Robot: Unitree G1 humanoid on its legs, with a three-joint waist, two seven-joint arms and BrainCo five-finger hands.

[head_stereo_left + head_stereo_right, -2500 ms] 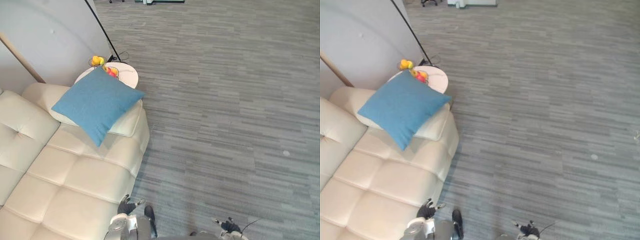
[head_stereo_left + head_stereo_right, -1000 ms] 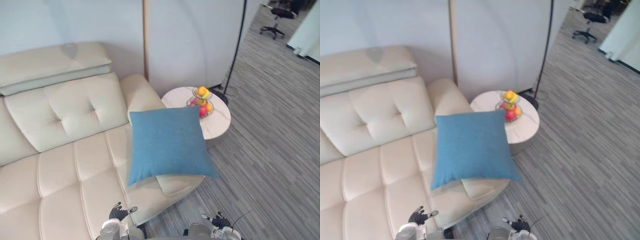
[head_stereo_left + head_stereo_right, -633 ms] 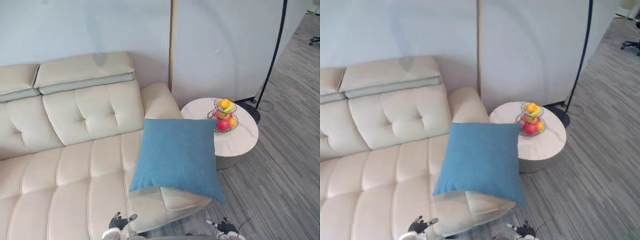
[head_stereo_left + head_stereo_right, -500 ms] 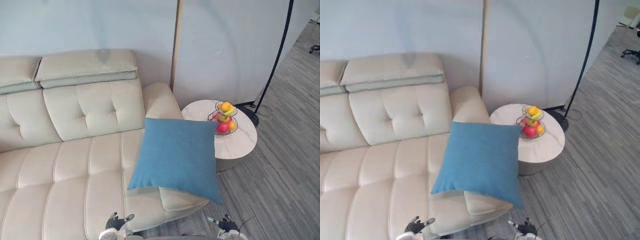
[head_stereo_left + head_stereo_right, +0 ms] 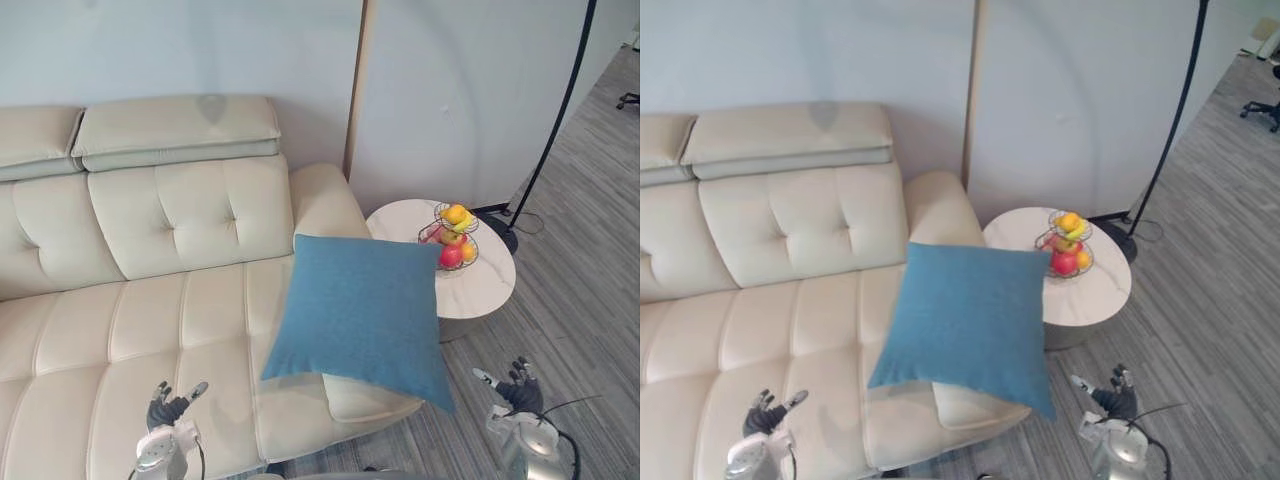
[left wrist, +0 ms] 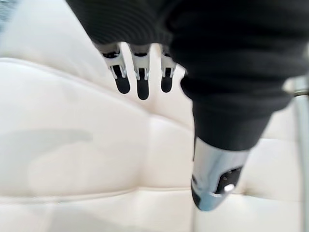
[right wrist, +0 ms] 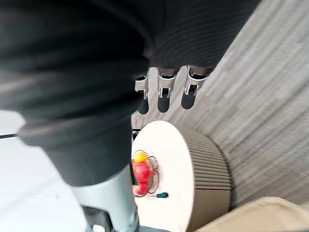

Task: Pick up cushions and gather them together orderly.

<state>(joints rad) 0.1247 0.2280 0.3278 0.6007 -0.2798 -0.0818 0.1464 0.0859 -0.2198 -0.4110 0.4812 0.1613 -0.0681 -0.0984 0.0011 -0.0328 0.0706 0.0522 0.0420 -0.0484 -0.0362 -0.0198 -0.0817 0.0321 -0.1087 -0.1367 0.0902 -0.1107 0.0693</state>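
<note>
The blue cushion (image 5: 360,315) lies tilted on the right end of the cream sofa (image 5: 150,300), over the fat armrest, and one corner hangs off the front edge above the floor. Its top corner is close to the round table (image 5: 480,290); whether they touch is not clear. The left hand (image 5: 166,410) floats high over the sofa seat, well apart from the cushion, with its fingers (image 6: 137,79) straight and nothing in them. The right hand (image 5: 518,390) is out over the grey floor, near the hanging corner, and its fingers (image 7: 164,89) are straight and empty too. The job looks like it is just starting: the robot has to reach for the cushion first. To do it well, both hands should come in toward the cushion, one on each side, and squeeze the soft edges so it does not flop or slip. The right hand should stay low and away from the table, because the fruit basket (image 5: 450,235) stands there and a bump could knock it. Then the cushion should be lifted up clear of the armrest and set flat and straight on the seat.
</note>
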